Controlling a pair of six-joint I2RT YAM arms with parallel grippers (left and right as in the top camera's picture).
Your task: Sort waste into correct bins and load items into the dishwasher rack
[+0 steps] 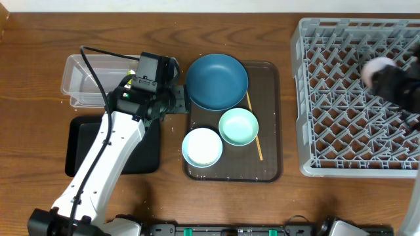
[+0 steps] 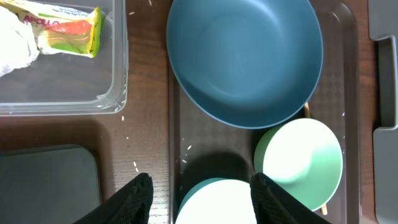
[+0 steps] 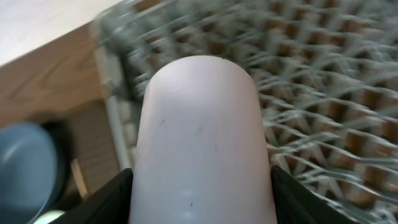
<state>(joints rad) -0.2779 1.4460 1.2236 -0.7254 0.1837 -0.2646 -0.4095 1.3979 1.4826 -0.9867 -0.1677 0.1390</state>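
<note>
A brown wooden table [image 1: 39,39] with plain grain fills the overhead view. In the right wrist view, a pale surface shows beyond the table's edge.

At the far left lies a clear tub [image 1: 79,75]. In it are a yellow-green wrapper [image 2: 65,30] and crumpled white tissue [image 2: 12,43]. Just in front of the tub sits a black tray [image 1: 82,147], partly under the left arm. A few white grains [image 2: 134,165] lie scattered on the bare wood beside these.

The left gripper [image 2: 200,193] hangs over the near left edge of a brown serving tray [image 1: 269,118]. Its jaws are about half apart and hold nothing.

On the serving tray, a dark-blue bowl [image 1: 216,80] sits at the back. A white bowl [image 1: 202,147] is in front on the left, with a mint-green bowl [image 1: 238,126] just beside it on the right. A thin wooden stick [image 1: 258,145] lies along the mint bowl's right side.

A grey lattice rack [image 1: 341,98] takes up the right end of the table. Over its far right part, the right gripper [image 3: 202,208] grips a pale cup [image 3: 199,112], one finger on each side. That view is blurred, so I cannot tell whether the cup touches the rack.
</note>
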